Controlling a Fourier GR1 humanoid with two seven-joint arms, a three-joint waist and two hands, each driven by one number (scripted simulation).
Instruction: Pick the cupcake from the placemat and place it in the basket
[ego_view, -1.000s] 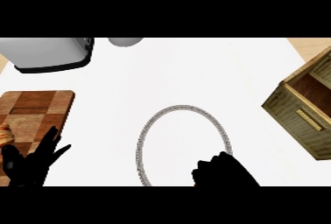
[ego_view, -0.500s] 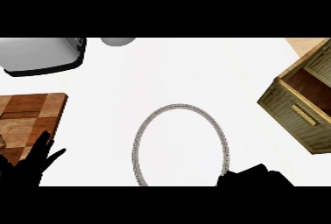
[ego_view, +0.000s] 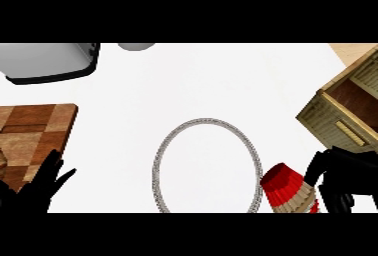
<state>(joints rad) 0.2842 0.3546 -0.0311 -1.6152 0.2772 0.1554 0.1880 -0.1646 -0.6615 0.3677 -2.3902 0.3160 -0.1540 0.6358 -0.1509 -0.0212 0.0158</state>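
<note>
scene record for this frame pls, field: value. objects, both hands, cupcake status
cupcake: red wrapper, tilted, lower right, just outside the ring's right edge
ring: grey oval on the white counter, nothing inside it
right robot hand: beside the cupcake, fingers curled down; contact unclear
left robot hand: open, fingers up, lower left, resting
wooden board: left edge
wooden crate: right edge
grey appliance: top left

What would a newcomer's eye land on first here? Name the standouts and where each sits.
The red cupcake at lower right, tilted just outside the grey ring beside the right hand, whose fingers curl downward; whether they touch it is unclear. Next, the checkered wooden board at the left edge, with the left hand open below it.
</note>
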